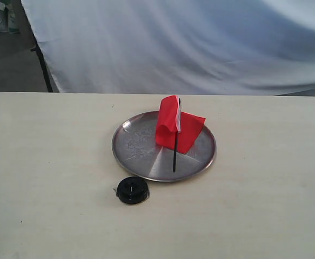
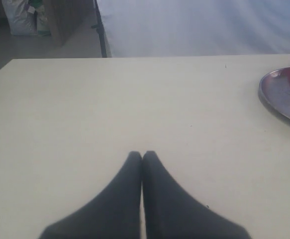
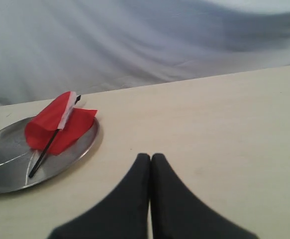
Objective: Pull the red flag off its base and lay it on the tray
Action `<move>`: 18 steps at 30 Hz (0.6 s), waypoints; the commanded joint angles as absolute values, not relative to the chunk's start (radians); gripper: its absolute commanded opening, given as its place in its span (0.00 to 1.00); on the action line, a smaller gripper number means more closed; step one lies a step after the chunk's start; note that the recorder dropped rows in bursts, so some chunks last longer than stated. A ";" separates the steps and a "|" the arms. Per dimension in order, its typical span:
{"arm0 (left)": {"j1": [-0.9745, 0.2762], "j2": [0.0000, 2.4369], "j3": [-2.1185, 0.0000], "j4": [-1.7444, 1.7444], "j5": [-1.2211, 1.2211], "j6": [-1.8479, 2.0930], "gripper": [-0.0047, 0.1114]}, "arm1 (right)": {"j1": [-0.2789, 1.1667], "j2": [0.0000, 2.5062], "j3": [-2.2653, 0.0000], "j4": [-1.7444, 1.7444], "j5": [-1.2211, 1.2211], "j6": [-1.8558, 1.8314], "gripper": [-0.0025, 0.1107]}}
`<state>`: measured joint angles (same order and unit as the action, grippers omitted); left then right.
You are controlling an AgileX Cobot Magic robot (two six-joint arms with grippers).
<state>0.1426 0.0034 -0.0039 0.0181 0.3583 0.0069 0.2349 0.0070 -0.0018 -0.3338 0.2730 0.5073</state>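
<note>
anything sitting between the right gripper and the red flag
Nothing loose. In the right wrist view, only bare table and the near rim of the tray separate the shut right gripper from the red flag, which lies on the tray.

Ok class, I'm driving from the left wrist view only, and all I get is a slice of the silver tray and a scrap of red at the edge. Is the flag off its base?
Observer: Yes. The red flag lies on the tray, with its black pole resting across the metal.
Operator: Where is the base? I can't find it.
Observer: The base sits on the table just outside the tray's rim, and nothing is standing in it.
Operator: Is the other arm holding anything?
Observer: No. The right end effector is shut on nothing, above bare table and apart from the tray.
</note>
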 commanded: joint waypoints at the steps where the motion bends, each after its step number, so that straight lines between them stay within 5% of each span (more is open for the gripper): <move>1: 0.144 0.000 0.000 0.021 0.350 0.000 0.04 | 0.279 0.000 0.000 -0.341 0.268 0.512 0.03; 12: 0.144 0.000 0.000 0.021 0.350 0.000 0.04 | 0.281 0.000 0.000 -0.297 0.268 0.506 0.03; 18: 0.144 0.000 0.000 0.021 0.350 0.000 0.04 | 0.281 0.000 0.000 0.106 0.248 0.022 0.03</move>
